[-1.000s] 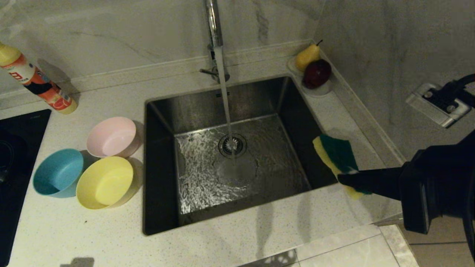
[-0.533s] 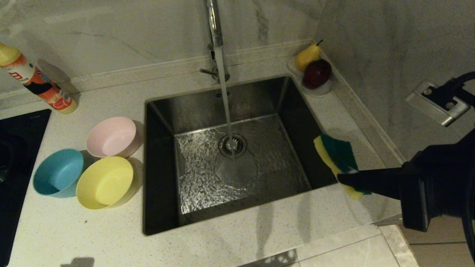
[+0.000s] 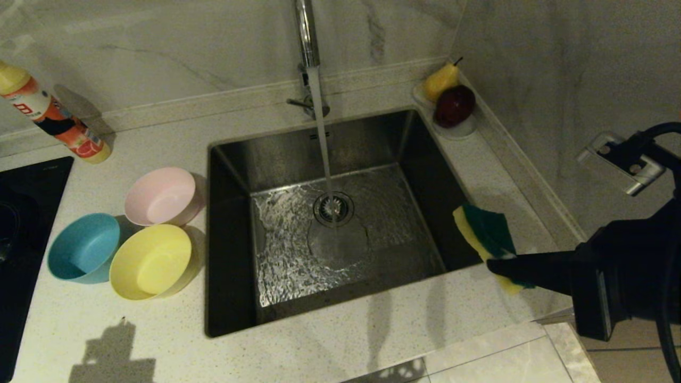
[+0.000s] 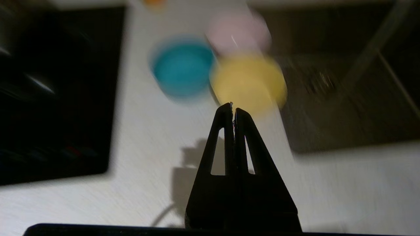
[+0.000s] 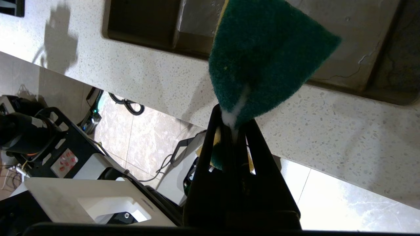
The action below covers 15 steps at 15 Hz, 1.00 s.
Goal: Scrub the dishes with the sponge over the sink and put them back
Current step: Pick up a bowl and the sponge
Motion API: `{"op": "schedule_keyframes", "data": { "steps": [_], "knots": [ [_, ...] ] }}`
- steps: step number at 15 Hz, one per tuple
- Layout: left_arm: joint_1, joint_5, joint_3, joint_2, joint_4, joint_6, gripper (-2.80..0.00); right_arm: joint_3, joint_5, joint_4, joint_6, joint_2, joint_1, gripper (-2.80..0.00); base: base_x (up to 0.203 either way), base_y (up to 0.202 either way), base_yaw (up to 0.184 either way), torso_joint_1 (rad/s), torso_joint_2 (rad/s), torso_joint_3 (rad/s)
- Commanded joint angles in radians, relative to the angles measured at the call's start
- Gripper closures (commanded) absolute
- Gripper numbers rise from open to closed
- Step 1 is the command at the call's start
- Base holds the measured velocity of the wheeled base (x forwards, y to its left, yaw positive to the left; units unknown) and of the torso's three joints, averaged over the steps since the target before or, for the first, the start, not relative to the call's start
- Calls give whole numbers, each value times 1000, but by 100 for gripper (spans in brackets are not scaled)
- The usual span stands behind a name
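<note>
Green scouring face up, the sponge (image 3: 487,242) is clamped by one end in your right gripper (image 3: 497,264), held above the counter at the sink's (image 3: 229,234) right rim. That is the only step you have in hand. The pink bowl (image 3: 161,196), blue bowl (image 3: 82,248) and yellow bowl (image 3: 151,260) sit together on the countertop (image 3: 330,346) left of the sink, none lifted, so scrubbing and returning all three remain. Water runs from the tap (image 3: 307,37) onto the drain strainer (image 3: 333,208). Your left gripper (image 4: 233,108) is pressed together and empty, above the counter short of the yellow bowl. You cannot see that arm from the head camera, only a shadow; its wrist view is smeared.
</note>
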Motion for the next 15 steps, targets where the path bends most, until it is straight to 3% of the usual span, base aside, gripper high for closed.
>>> {"op": "schedule_keyframes", "data": {
  "steps": [1, 4, 7, 8, 9, 13, 15],
  "knots": [
    [0, 133, -214, 243, 8, -1, 0, 2, 2, 2, 2, -3, -6, 0, 0, 0, 0, 0, 0, 0],
    [1, 262, -462, 503, 35, 0, 0, -15, -1, -2, -1, 18, -5, 0, 0, 0, 0, 0, 0, 0],
    [2, 318, -673, 742, 121, 2, 0, -20, -1, -3, -3, 41, -5, 0, 0, 0, 0, 0, 0, 0],
    [4, 336, -725, 823, 149, 3, -44, -20, 0, -4, -1, 56, -4, 0, 0, 0, 0, 0, 0, 0],
    [13, 349, -771, 908, 170, 1, -280, -18, 0, -4, -1, 65, -5, 0, 0, 0, 0, 0, 0, 0],
    [83, 354, -869, 1190, 202, -17, -280, -18, -2, -4, -1, 64, -6, 0, 0, 0, 0, 0, 0, 0],
    [189, 285, -893, 1309, 207, -66, -280, -9, -2, -4, -1, 67, -6, 0, 0, 0, 0, 0, 0, 0]
  ]
}}
